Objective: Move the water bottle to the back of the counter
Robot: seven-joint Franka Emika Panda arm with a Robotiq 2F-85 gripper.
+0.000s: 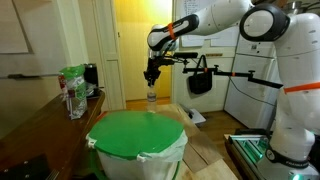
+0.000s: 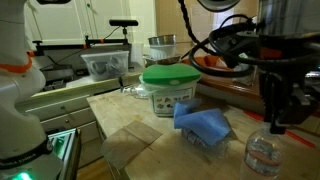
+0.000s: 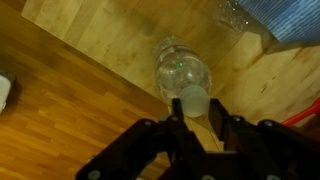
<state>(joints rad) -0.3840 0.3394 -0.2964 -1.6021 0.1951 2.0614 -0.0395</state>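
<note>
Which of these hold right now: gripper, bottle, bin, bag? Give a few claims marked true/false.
1. The gripper is shut on the water bottle at its cap end. True.
2. The water bottle lies on its side. False: in an exterior view it stands upright under the gripper.
3. The round bin has a blue lid. False: the lid is green.
4. A green-and-white bag stands on the dark counter, apart from the bottle. True.
</note>
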